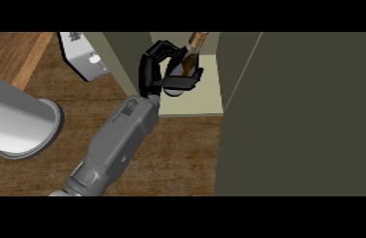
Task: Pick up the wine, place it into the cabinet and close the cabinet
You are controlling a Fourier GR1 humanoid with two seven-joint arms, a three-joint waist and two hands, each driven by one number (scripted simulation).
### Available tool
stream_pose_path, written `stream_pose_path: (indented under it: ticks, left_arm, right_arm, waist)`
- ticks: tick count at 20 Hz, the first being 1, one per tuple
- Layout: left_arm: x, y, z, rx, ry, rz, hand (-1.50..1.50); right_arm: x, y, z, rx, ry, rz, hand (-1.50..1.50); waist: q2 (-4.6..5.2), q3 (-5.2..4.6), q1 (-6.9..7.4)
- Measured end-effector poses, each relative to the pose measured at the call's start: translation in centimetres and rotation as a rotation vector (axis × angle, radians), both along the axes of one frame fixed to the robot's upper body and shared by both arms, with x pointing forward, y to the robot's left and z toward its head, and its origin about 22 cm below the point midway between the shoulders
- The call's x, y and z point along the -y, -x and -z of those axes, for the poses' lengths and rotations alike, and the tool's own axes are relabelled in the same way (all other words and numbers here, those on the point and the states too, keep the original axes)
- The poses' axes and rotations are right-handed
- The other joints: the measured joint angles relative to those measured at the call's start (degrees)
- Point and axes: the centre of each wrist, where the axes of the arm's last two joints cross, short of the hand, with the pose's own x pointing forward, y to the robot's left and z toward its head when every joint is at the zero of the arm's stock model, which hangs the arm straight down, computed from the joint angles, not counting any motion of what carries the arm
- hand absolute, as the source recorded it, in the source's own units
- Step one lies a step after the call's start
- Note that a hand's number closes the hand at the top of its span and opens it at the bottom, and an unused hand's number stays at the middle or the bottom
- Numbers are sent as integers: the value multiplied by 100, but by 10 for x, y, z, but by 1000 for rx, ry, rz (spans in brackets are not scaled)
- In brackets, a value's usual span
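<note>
The wine bottle point(189, 63) is dark with a gold foil neck point(197, 39). It is tilted over the pale shelf point(193, 105) inside the open cabinet, neck pointing away from me. My left hand point(152, 67) is shut on it, fingers curled over the upper body and the thumb across the lower part near the base. The grey forearm point(118, 140) runs up from the lower left. The cabinet's olive door point(293, 116) stands open and fills the right side. My right hand does not show.
A large grey cylinder point(25, 121) lies at the left edge on the wooden counter point(178, 155). A pale grey panel with a round white knob point(84, 57) sits left of the cabinet's side wall point(127, 63).
</note>
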Motion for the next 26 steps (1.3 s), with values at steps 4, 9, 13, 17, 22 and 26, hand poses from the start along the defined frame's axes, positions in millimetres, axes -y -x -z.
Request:
stream_pose_path:
  ticks: [4,9,13,17,22,26]
  left_arm:
    - [-6,-11,1,38,-42,-27,150]
    - [-8,-20,0,90,-71,-66,150]
    - [-9,-27,-5,102,-79,-86,150]
    - [-7,-31,-6,84,-50,-88,150]
    - [-8,-34,-6,53,31,-107,150]
    - [-9,-35,-5,45,60,-97,150]
  right_arm:
    - [1,0,2,2,2,-5,-150]
    - [0,1,1,-2,1,-8,-150]
    - [-4,2,5,-10,-10,-29,-150]
    - [-5,2,3,-10,-13,-30,-150]
    - [-6,0,2,12,-14,-42,-150]
    - [-7,-1,3,13,-21,-46,-150]
  waist:
    - [9,0,-24]
    - [11,-2,-49]
    - [19,-1,-87]
    - [23,0,-98]
    - [42,2,-160]
    - [35,19,-174]
